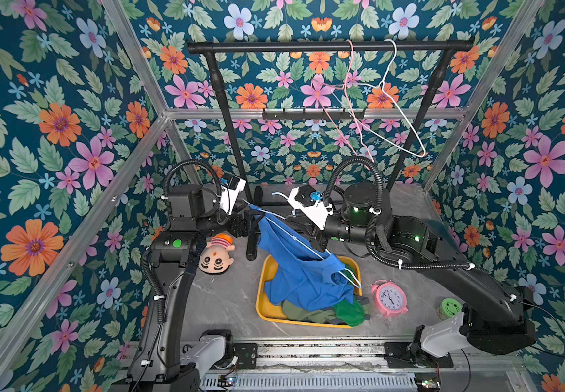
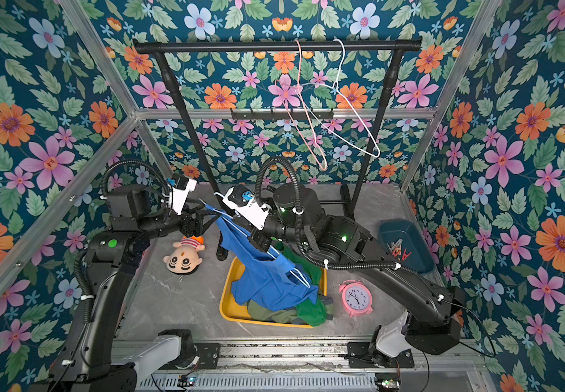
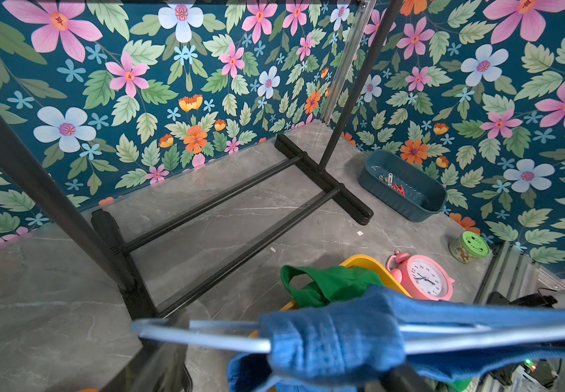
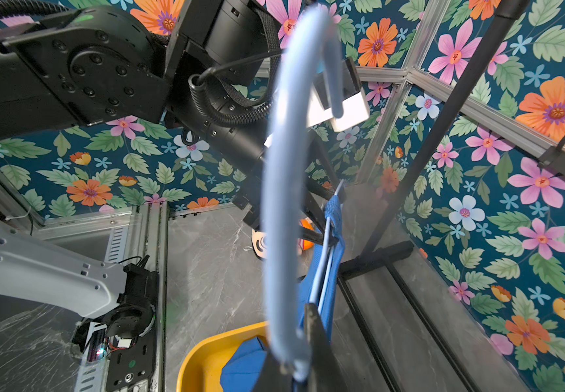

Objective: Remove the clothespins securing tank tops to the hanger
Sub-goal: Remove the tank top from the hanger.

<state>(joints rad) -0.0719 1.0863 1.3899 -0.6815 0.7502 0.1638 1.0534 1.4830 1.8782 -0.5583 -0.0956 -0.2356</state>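
**Pins look off, last top still on hanger**

R tool (image 1: 319, 241) is pressed together on the neck of the light-blue hanger (image 3: 203, 339), holding it tilted over the table's middle. L tool (image 2: 203, 222) is at the hanger's other end, jaws spread either side of a strap of the blue tank top (image 1: 304, 278). Can't confirm any contact w/ the cloth.

Done, judging by layout:
- clothespins (image 2: 397, 249) lie in the dark-blue bin (image 3: 403, 207) by the table's far right corner, red + pale ones, count unreadable
- green tank top (image 1: 350, 314) and olive tank top (image 1: 304, 312) lie in the yellow tray (image 1: 264, 312), mid-table toward the front edge
- pink hanger (image 2: 323, 166) and white hanger (image 1: 421, 153) hang bare on the rack rail (image 1: 328, 45)

Left: blue tank top is still threaded on the hanger, hem sagging into the tray. No pin visible on the strap in L wrist view. The shoulder by R tool is hidden, so can't rule one out there. My read: near the end. Check that shoulder, then slide the top off
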